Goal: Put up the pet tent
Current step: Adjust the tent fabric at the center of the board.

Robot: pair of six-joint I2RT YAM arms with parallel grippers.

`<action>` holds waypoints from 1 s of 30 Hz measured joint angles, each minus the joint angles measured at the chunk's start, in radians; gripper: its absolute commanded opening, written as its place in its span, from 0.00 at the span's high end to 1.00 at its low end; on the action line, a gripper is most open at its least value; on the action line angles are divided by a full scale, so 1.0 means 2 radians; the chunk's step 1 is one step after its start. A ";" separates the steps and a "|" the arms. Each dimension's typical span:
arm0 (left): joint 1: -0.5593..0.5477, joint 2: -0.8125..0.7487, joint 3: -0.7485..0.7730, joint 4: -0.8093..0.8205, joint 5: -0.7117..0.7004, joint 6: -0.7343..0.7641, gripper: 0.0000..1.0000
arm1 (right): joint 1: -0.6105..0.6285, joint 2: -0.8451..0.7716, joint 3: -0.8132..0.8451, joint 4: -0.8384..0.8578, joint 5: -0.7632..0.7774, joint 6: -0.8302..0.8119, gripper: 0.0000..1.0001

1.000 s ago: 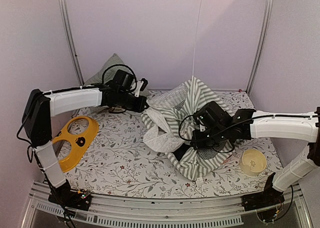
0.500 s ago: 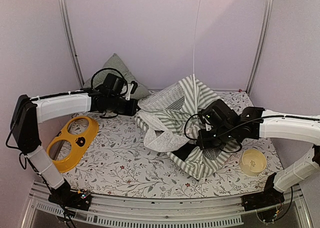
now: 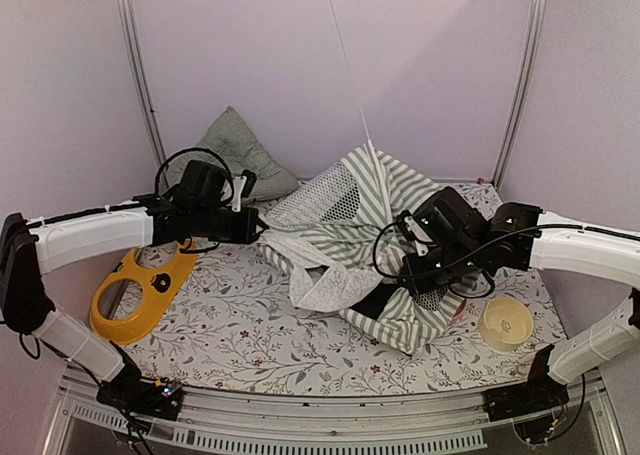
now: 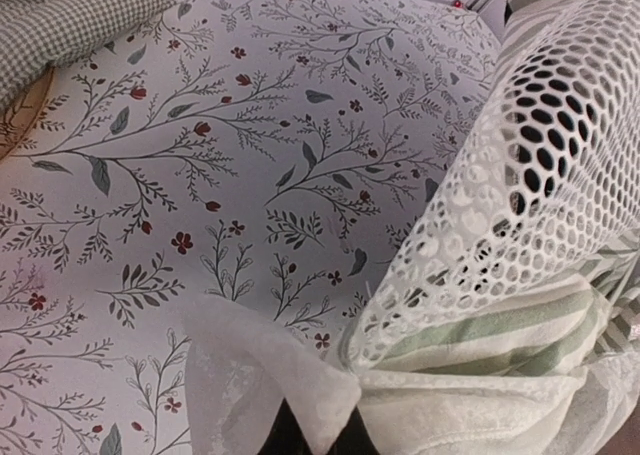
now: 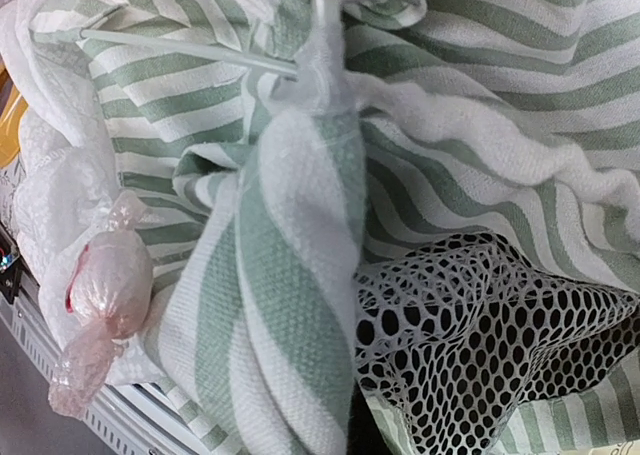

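The pet tent (image 3: 385, 200), green-and-white striped with a white mesh panel (image 3: 335, 197), lies crumpled mid-table. A thin pole (image 3: 345, 60) rises from its top and leans up to the left. My left gripper (image 3: 257, 227) is shut on the tent's white left corner; in the left wrist view that fabric (image 4: 470, 415) covers the gripper (image 4: 312, 437). Over the tent's right part, my right gripper (image 3: 420, 278) is shut on a bunched striped fold (image 5: 290, 315), and in the right wrist view the gripper (image 5: 352, 435) is almost hidden beside the mesh (image 5: 490, 335).
A yellow two-hole feeder (image 3: 135, 295) lies at the left under my left arm. A cream bowl (image 3: 506, 322) sits at the front right. A green checked cushion (image 3: 235, 145) leans in the back left corner. A small plastic bag (image 5: 100, 285) lies by the tent's edge.
My left arm has pulled to the left, drawing the tent's left corner out and stretching the fabric. The pole now leans left. The right gripper has shifted slightly right with its fold.
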 measured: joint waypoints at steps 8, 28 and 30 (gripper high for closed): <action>-0.011 -0.062 -0.064 0.004 -0.013 -0.035 1.00 | 0.019 0.009 0.027 -0.045 0.036 -0.026 1.00; -0.154 -0.019 -0.087 0.128 -0.098 -0.174 1.00 | -0.192 0.015 0.018 0.043 0.121 -0.312 1.00; -0.160 0.009 -0.065 0.141 -0.099 -0.176 1.00 | -0.216 0.018 0.018 0.056 0.121 -0.337 1.00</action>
